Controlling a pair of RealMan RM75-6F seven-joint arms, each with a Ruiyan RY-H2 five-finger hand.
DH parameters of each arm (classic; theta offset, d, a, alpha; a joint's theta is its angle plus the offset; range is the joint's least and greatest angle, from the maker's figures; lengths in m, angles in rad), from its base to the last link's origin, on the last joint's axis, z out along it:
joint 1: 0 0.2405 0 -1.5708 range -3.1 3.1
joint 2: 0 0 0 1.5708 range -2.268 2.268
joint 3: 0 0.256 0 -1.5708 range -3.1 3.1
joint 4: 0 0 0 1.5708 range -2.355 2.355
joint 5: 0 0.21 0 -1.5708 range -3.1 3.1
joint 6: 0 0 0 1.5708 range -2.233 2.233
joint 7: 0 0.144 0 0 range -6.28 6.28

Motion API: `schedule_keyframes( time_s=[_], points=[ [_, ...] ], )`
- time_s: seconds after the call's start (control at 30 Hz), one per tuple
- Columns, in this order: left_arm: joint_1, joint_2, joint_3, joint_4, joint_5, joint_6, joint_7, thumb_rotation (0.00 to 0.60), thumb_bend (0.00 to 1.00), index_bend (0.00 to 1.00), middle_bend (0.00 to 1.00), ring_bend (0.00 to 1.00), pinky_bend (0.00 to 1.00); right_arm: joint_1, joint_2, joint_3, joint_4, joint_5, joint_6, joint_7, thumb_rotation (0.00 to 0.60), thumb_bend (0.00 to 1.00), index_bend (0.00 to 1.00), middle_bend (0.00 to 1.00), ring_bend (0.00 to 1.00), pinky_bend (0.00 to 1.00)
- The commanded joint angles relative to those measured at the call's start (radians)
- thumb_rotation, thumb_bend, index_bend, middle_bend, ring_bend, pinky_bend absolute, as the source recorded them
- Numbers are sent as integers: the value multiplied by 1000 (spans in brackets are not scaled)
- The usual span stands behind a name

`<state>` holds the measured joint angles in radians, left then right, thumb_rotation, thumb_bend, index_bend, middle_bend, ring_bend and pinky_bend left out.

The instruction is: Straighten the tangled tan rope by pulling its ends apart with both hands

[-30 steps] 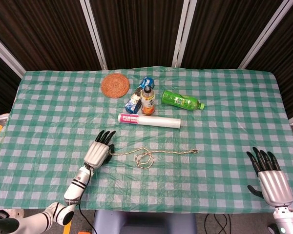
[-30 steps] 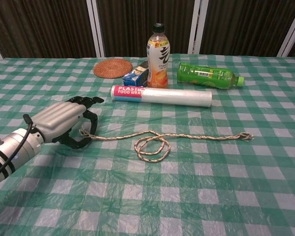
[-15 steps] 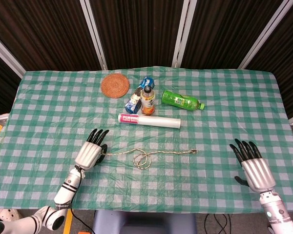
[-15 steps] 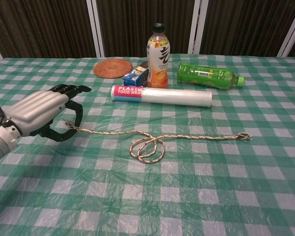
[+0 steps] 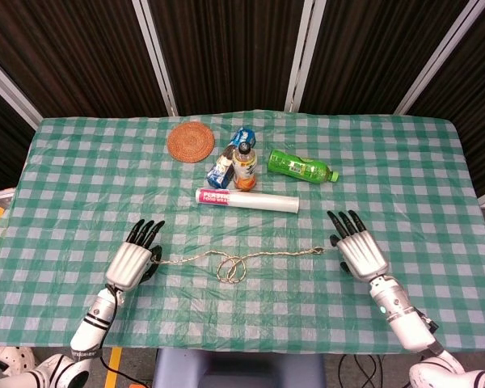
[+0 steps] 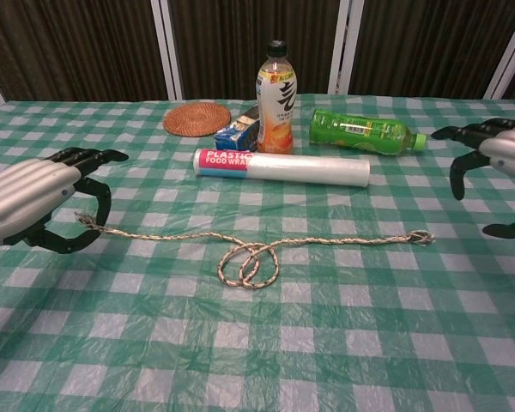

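Observation:
The tan rope (image 5: pixel 259 258) lies across the green checked tablecloth, with a small double loop (image 6: pixel 249 262) near its middle and a knot (image 6: pixel 422 238) at its right end. My left hand (image 6: pixel 36 204) pinches the rope's left end between thumb and curled fingers, low over the cloth; the head view shows this hand (image 5: pixel 132 259) at the rope's left tip. My right hand (image 6: pixel 500 167) hovers with fingers spread just right of the knotted end and holds nothing. The same right hand (image 5: pixel 357 252) sits beside that end in the head view.
Behind the rope lies a plastic wrap roll (image 5: pixel 246 199). Further back stand an upright orange drink bottle (image 5: pixel 244 166) and a blue carton (image 5: pixel 225 166), with a green bottle (image 5: pixel 301 167) on its side and a round woven coaster (image 5: pixel 191 141). The table's front edge runs under both forearms.
My left hand has moved left, dragging the rope's left end and the loop with it. My right hand has come in from the far right to beside the knotted end.

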<state>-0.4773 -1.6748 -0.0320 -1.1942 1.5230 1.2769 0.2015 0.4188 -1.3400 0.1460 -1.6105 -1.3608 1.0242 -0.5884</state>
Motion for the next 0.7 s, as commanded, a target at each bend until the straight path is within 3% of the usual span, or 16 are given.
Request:
schedule_keyframes(
  time_s=[0.03,0.3,0.7],
  points=[
    [2,1,0,-1,0,1,-1,600,414,602,44,0,43,62,-96,24,74,94,-49,-86,600,336,560,0,0,0],
    [1,-2,-9,5,-6,-9,-6,600,414,600,45,0,43,110,-213,9,189,163,-64,-121,600,349,574,0,0,0],
    [-5,-6,-13,19,-5,-20,-10,600,414,601,45,0,43,151,-275,-2,261,192,-68,-109,600,422,605,0,0,0]
  ],
)
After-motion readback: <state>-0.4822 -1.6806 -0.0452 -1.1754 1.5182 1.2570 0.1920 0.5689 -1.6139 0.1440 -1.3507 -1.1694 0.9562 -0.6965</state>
